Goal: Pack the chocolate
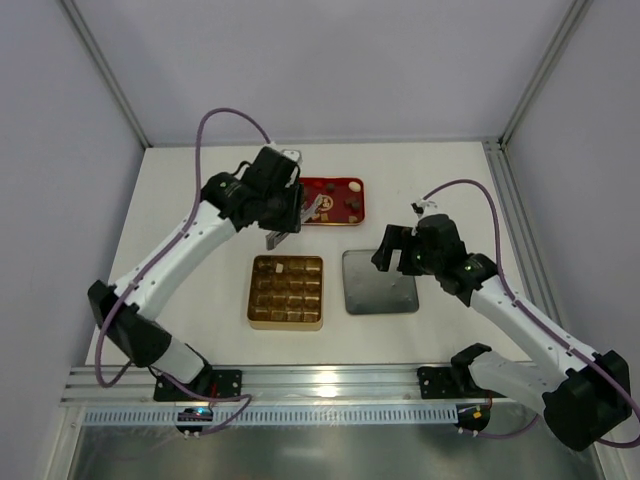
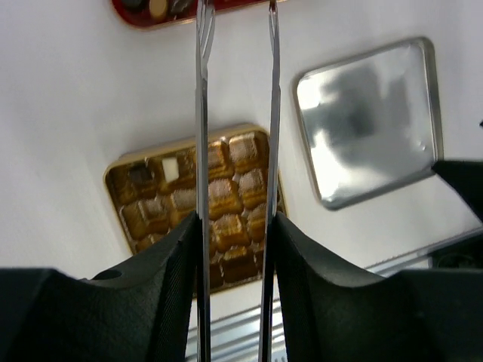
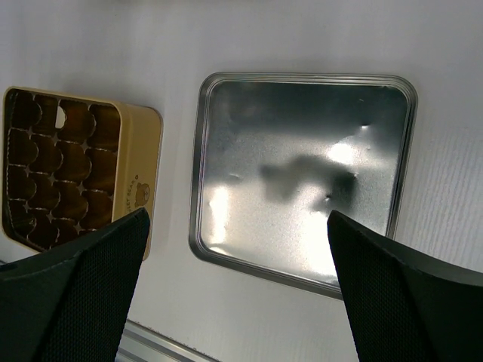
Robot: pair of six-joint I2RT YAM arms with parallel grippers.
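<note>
Several tiny chocolate pieces [image 1: 352, 205], dark, brown and one cream, lie in the flat red tray [image 1: 312, 186] at the back. My left gripper [image 1: 283, 222] holds metal tweezers [image 1: 313, 207] whose tips reach the tray's near edge. In the left wrist view the two tweezer blades [image 2: 201, 113] stand apart with nothing between them, and the gripper [image 2: 235, 226] holds their shafts. The gold gridded box [image 1: 286, 291] holds a cream piece [image 2: 170, 167]. My right gripper [image 1: 392, 250] is open and empty above the silver lid [image 1: 379, 283].
The silver lid [image 3: 302, 173] lies inside up, right of the gold box [image 3: 136, 181]. The red tray [image 2: 136, 16] sits behind both. An aluminium rail [image 1: 330, 378] runs along the near table edge. White walls close the sides and back.
</note>
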